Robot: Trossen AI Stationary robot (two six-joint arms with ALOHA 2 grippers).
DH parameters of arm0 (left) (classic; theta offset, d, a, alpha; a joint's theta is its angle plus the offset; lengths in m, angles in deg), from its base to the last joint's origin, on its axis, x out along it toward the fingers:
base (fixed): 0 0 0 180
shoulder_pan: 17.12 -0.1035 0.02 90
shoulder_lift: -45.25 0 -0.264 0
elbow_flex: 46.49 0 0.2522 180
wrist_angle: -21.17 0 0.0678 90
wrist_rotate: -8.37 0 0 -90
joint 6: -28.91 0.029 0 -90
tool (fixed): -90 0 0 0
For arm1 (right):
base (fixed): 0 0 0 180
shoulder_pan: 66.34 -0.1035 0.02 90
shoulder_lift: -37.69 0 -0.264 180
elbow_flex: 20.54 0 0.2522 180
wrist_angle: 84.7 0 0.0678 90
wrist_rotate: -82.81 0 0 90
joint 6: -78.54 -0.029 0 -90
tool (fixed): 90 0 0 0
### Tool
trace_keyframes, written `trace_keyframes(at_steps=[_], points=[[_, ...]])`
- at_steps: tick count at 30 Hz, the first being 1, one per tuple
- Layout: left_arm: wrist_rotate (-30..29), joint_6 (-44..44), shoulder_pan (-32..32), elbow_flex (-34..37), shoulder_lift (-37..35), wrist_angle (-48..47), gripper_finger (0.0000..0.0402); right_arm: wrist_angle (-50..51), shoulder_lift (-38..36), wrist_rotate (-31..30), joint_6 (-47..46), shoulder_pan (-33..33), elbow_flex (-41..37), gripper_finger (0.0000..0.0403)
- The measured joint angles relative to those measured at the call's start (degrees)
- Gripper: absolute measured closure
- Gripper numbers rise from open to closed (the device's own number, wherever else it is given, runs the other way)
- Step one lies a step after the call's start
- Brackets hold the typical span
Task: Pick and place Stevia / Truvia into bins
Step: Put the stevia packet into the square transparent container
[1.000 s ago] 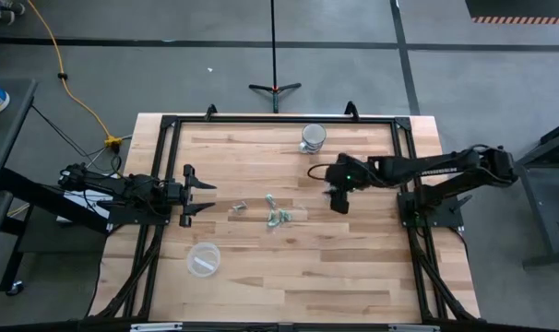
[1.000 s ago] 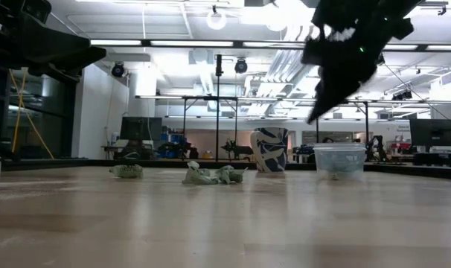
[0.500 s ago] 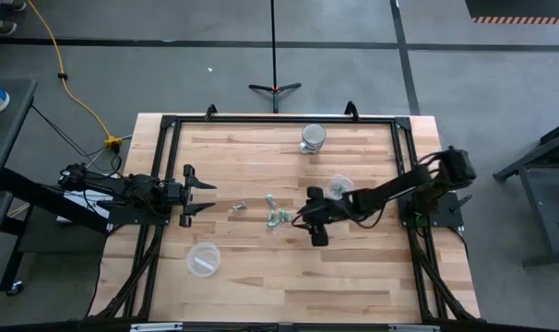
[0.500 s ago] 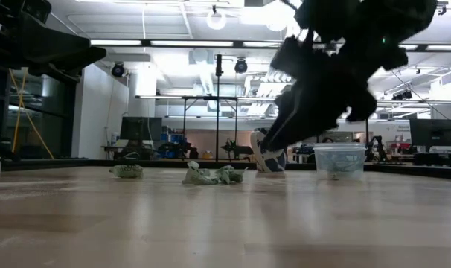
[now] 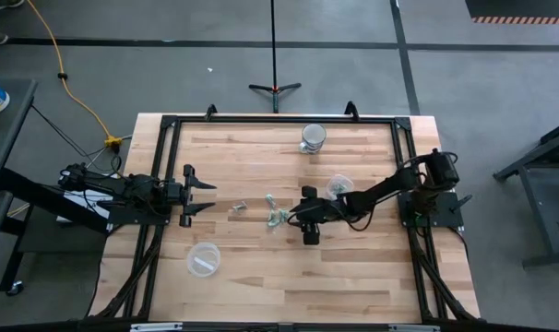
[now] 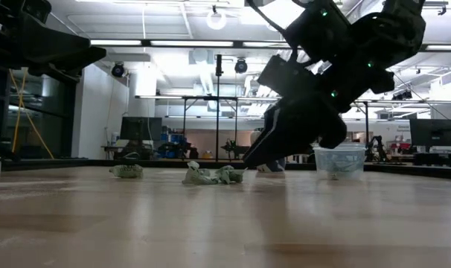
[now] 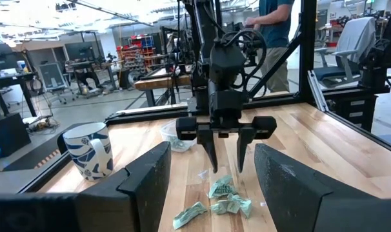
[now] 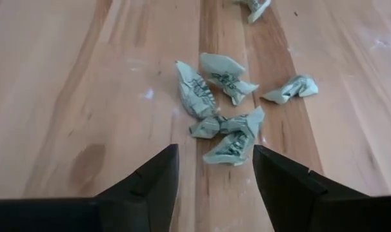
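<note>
Near the middle of the pale wooden tabletop (image 5: 261, 267), the right claw (image 5: 307, 219) hangs with fingers spread, just right of the crumpled green-white packets (image 8: 221, 109). One clear cup (image 5: 338, 187) is partly hidden behind its arm; the other (image 5: 203, 259) sits near-left. The left claw (image 5: 201, 195), fingers apart, waits far left. Packet print is unreadable.

The wooden table (image 5: 261, 277) carried a loose cluster of crumpled pale green sweetener packets (image 5: 278, 216) near its middle, with one more packet (image 5: 238, 207) lying apart to their left. A clear plastic cup (image 5: 203, 258) stood near the left front. A second clear cup (image 5: 338, 187) sat right of the middle, and a patterned mug (image 5: 313, 137) stood toward the far edge.
</note>
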Motion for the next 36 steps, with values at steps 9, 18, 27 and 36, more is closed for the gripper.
trace_keyframes(at_steps=[9,18,27,36], points=[[0.0,0.0,0.0,0.0,0.0,0.0,0.0144,-0.6,0.2,0.5,-1.9,0.8,0.0,0.0219],[0.0,0.0,0.0,0.0,0.0,0.0,0.0144,0.0,1.3,0.7,-8.1,0.8,0.0,0.0221],[0.0,0.0,0.0,0.0,0.0,0.0,0.0144,-4.3,5.9,-0.6,-7.8,0.8,0.1,0.0209],[0.0,0.0,0.0,0.0,0.0,0.0,0.0144,-6.0,6.1,-0.5,-6.1,0.8,0.1,0.0220]])
